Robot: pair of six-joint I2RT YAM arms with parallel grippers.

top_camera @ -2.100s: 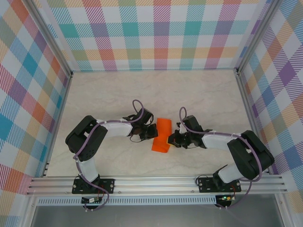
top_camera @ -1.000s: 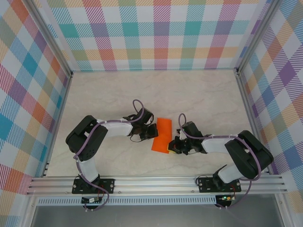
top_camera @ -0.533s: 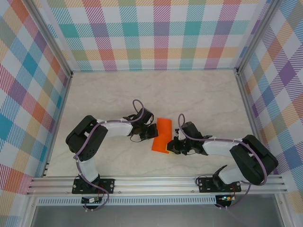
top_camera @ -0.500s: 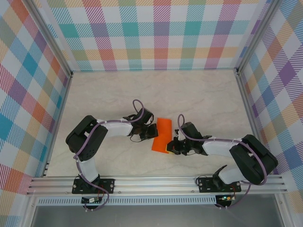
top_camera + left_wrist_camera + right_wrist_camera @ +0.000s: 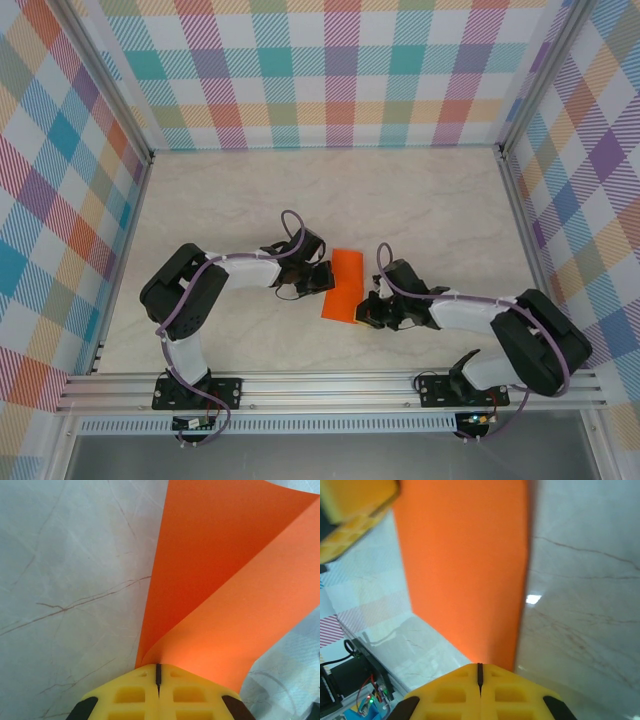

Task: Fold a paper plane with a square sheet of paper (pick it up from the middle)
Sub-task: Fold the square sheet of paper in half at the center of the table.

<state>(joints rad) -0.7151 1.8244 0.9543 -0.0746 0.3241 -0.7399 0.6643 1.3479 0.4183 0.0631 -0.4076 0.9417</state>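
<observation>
Pale marbled table, enclosed by plaid walls, inspected from the arm side. The square sheet of paper sat near the middle of the table, somewhat towards the near edge, between the two arms. It was not lying flat. It was doubled over, with two orange layers opening away from a crease, and from above it looked narrower than square.

The left gripper was pinched closed on the sheet at the fold, both layers emerging from between its pressed-together fingers. The right gripper was shut but not clamped on the sheet; it was moving along the opposite side, near the sheet's nearer corner. No finished paper plane was evident, and in my judgement the work was at an early fold.

Risks noted:
- **Tearing or slipping:** with the left gripper clamped on the thin sheet and the right moving along it, a hard push or a twist out of step would likely tear it or drag it from the left grip.
- **Crooked crease:** the upper layer stood open rather than pressed down, so a crease set from this state could land crooked.
- **Collision:** the grippers were close together across the paper, and a careless inward move could knock one against the other.

Room for moving was ample. Bare table lay behind the sheet and to both sides, and the walls were well apart from it. The tightest margin was the metal rail at the near edge, beside the arms' bases
</observation>
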